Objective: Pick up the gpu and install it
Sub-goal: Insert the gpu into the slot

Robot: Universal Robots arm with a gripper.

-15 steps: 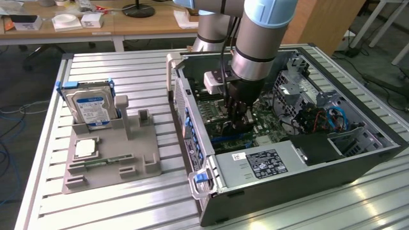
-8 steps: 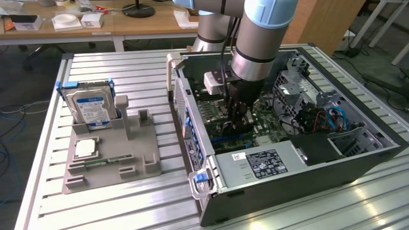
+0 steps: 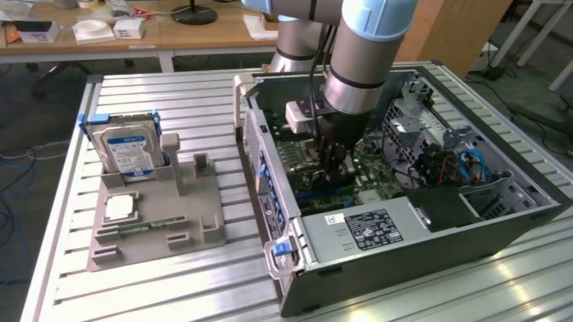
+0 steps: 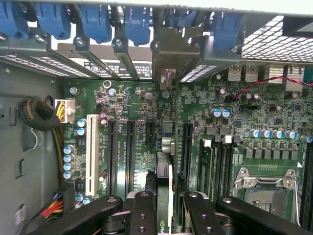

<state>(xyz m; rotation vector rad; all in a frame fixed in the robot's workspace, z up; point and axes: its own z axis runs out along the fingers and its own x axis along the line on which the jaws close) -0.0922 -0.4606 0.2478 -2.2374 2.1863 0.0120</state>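
You see, from exterior view's left: one hard drive [image 3: 128, 149] upright in grey holder [image 3: 201, 231], one memory stick [image 3: 147, 226] flat on it. One open computer case [image 3: 376, 261] at right. Gripper [image 3: 333, 176] down inside, jaws clamped on gpu [image 4: 164, 193], edge-on over motherboard [image 4: 215, 132] slot [image 4: 168, 142]. Step: install; judged still needing alignment with slot.

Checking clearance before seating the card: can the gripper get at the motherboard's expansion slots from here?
Probably yes: the computer case lies open, the gripper, shut on the gpu, hangs inside above the expansion slots, and no cable crosses them.
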